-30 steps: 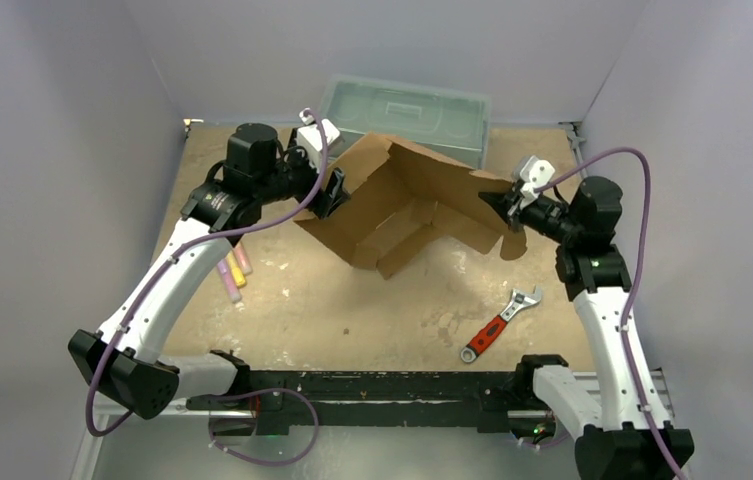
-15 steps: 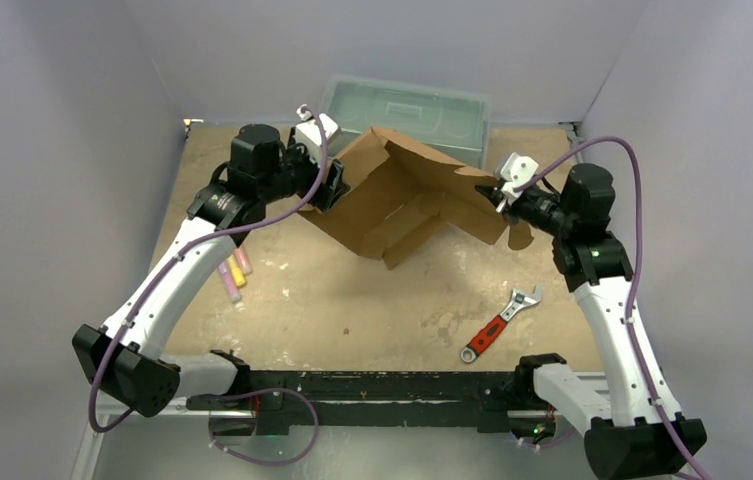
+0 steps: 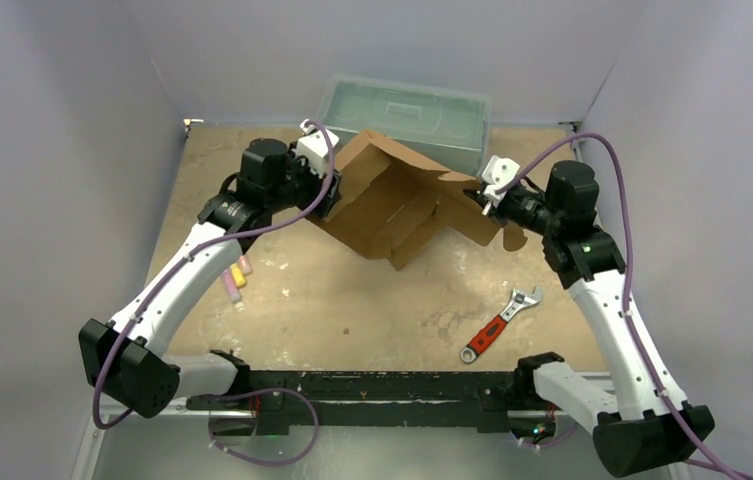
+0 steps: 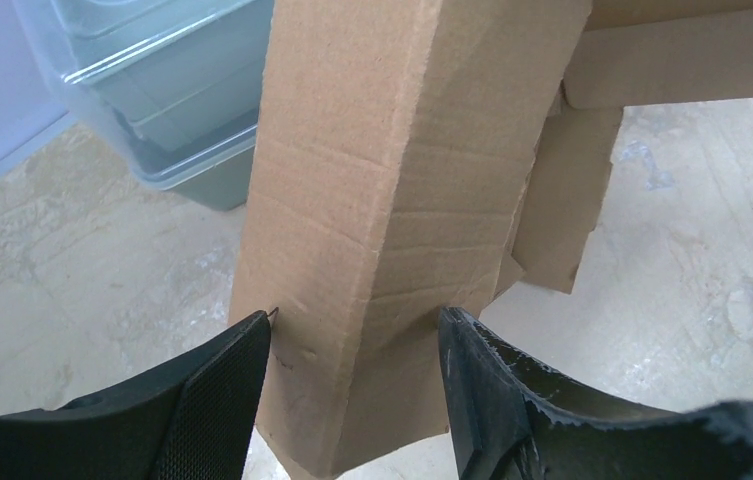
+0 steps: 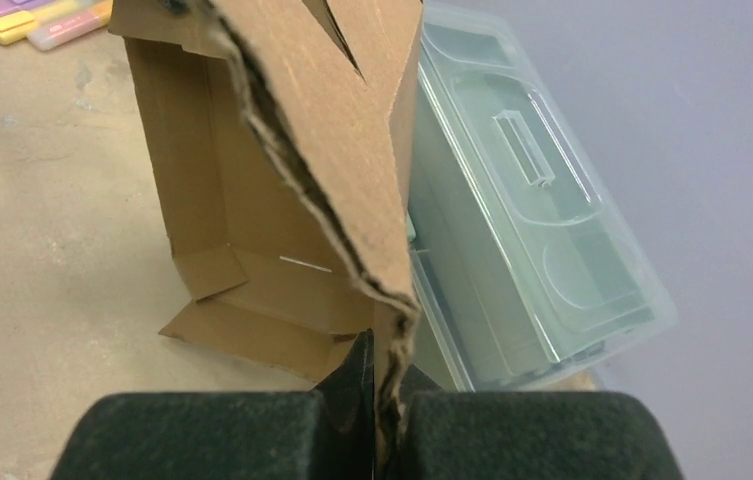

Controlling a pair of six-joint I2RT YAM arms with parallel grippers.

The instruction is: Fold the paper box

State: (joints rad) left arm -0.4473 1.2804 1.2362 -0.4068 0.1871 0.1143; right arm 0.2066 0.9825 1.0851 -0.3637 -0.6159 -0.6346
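Note:
The paper box (image 3: 392,200) is a brown cardboard sheet, partly folded, held tilted above the table between both arms. My left gripper (image 3: 332,190) is at its left wall. In the left wrist view its jaws (image 4: 352,370) straddle a creased, doubled wall of the box (image 4: 382,180), and both fingertips (image 4: 252,345) touch the cardboard. My right gripper (image 3: 480,196) is shut on the box's right flap. In the right wrist view it (image 5: 384,400) pinches the flap's ragged edge, with the box's open inside (image 5: 252,250) below and to the left.
A grey-green plastic toolbox (image 3: 407,110) stands right behind the box at the back wall. A red-handled wrench (image 3: 497,325) lies at the front right. Several pastel markers (image 3: 235,278) lie under the left arm. Grey walls enclose the table on three sides.
The right gripper has barely moved, and the box's shape is much the same. The left gripper moved slightly down and its jaws have narrowed onto the left wall.

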